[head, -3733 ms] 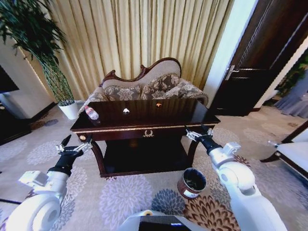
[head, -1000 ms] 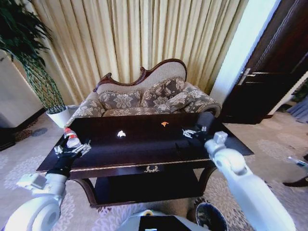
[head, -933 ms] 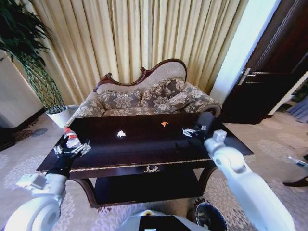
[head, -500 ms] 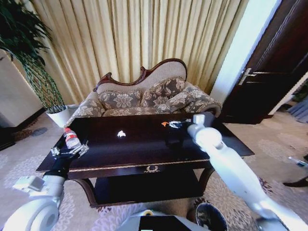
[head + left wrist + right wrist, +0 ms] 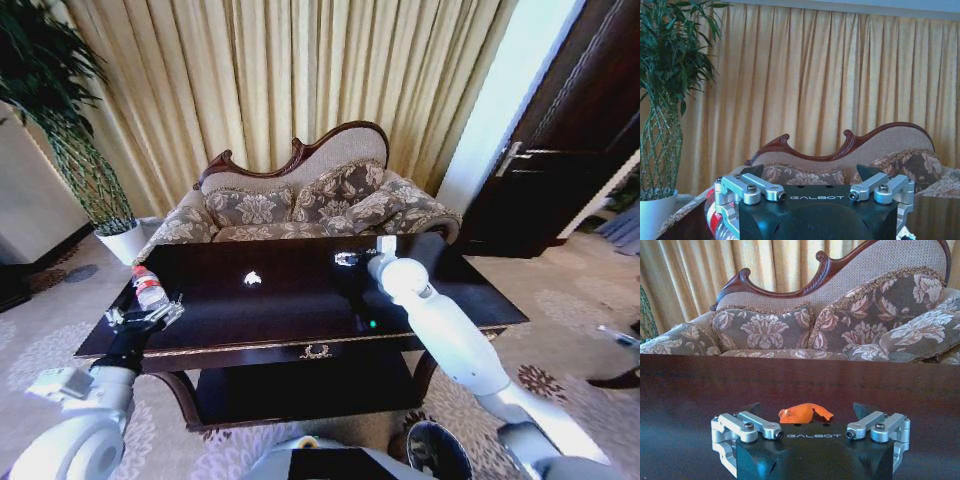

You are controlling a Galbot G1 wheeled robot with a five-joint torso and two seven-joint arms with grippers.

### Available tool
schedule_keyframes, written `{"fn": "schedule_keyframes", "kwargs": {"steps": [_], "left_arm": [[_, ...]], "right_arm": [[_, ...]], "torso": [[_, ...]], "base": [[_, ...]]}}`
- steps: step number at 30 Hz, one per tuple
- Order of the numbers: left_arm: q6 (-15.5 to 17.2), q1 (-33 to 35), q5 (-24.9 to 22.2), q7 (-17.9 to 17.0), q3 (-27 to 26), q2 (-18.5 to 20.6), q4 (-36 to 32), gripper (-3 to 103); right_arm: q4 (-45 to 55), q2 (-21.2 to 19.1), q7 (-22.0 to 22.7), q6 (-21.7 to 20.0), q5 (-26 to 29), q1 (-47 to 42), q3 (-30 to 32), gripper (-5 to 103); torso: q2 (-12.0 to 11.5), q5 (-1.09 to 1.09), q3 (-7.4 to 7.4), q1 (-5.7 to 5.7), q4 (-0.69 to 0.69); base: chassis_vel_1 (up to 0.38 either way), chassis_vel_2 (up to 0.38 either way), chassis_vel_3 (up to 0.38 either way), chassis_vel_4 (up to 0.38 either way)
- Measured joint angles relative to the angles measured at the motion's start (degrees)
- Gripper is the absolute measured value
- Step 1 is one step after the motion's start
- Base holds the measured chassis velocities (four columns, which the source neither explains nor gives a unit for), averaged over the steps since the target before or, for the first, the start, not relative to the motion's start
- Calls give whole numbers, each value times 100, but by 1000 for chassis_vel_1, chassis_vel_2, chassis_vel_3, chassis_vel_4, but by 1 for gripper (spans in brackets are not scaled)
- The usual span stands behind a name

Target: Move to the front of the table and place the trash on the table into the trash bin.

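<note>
Right gripper [image 5: 346,259] reaches out over the far side of the long glossy dark-brown wooden table [image 5: 300,305], white arm stretched across the top from the near right. From the right wrist, its fingers stand wide apart, and the small crumpled orange scrap [image 5: 804,413] lies on the tabletop between them, not pinched. Left gripper [image 5: 142,314] hangs at the near left end of the table, fingers spread wide, just in front of the small clear plastic bottle with red label [image 5: 148,288], which lies on its side at the left edge of the top; from the left wrist the red label shows just beside one of the fingers [image 5: 747,187], contact not discernible. Crumpled white paper bit [image 5: 252,279] sits mid-table, between the two grippers, well apart from both. Small round dark-brown bin [image 5: 438,452] with black inside stands on the patterned carpet at the near right, below the right arm.
</note>
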Motion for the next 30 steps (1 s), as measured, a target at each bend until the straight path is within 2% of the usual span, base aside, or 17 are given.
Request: {"fn": "schedule_keyframes", "kwargs": {"steps": [13, 16, 19, 20, 22, 23, 26, 28, 29, 30], "left_arm": [[-79, 8, -13, 30, -28, -13, 24, 100], [-102, 0, -25, 35, -42, -9, 44, 100], [-125, -11, -52, 55, -68, -2, 68, 100], [-125, -11, -52, 55, -68, -2, 68, 100], [-145, -42, -48, 56, -65, 11, 107, 100], [-145, -42, -48, 56, -65, 11, 107, 100], [-154, -50, -73, 62, -88, 26, 111, 100], [-155, -46, -81, 65, -99, 26, 103, 100], [-156, -39, -90, 70, -114, 23, 94, 100], [-156, -39, -90, 70, -114, 23, 94, 100]], "right_arm": [[-65, 45, -1, 10, -192, -20, -86, 100], [-67, 40, 17, 12, -206, -20, -92, 103], [-66, 16, 62, 15, -251, -42, -91, 86], [-66, 16, 62, 15, -251, -42, -91, 86], [-50, 10, 81, 16, -276, -80, -80, 76], [-50, 10, 81, 16, -276, -80, -80, 76], [-7, -8, 92, 19, -315, -143, -71, 59], [-2, -9, 95, 20, -320, -150, -69, 59], [9, -9, 98, 21, -325, -162, -66, 48], [9, -9, 98, 21, -325, -162, -66, 48]], "torso": [[0, 0, 0, 0, 0], [0, 0, 0, 0, 1], [0, 0, 0, 0, 0], [0, 0, 0, 0, 0], [0, 0, 0, 0, 0], [0, 0, 0, 0, 0], [0, 0, 0, 0, 0], [0, 0, 0, 0, 0], [0, 0, 0, 0, 0], [0, 0, 0, 0, 0]], "base": [[0, 0, 0, 0], [0, 0, 0, 0], [0, 0, 0, 0], [0, 0, 0, 0], [0, 0, 0, 0], [0, 0, 0, 0], [0, 0, 0, 0], [0, 0, 0, 0], [0, 0, 0, 0], [0, 0, 0, 0]]}}
